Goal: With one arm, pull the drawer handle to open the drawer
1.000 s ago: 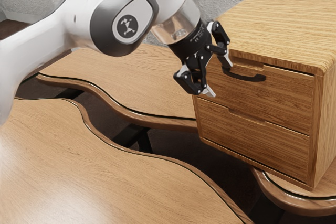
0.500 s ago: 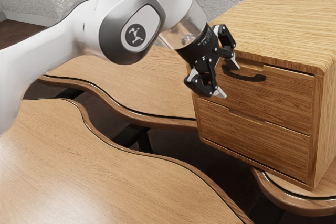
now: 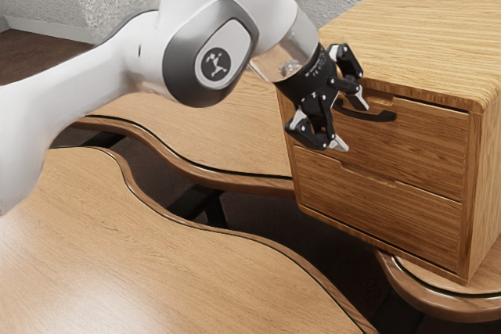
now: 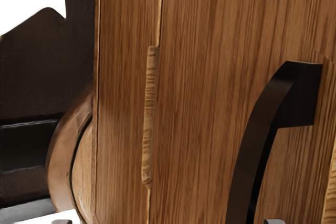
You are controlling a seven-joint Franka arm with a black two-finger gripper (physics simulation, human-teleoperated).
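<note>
One wooden cabinet (image 3: pixel 423 44) on a round worktop (image 3: pixel 438 291), two drawers, one black handle (image 3: pixel 368 114) on the upper drawer (image 3: pixel 423 142), one gripper (image 3: pixel 350 124) at the handle's end nearer the exterior view's left, fingers (image 3: pixel 317 134) spread wide, curved worktops alongside.

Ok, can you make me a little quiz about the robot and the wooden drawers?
1. True or false: the tool is shut tight on the black handle.
2. How many drawers does the wooden cabinet have? A one, B two, C four.
3. Fill the gap: the handle sits on the ___ drawer.
Key: 1 false, its fingers stand apart, one above and one below the handle; 2 B; 3 top.
</note>
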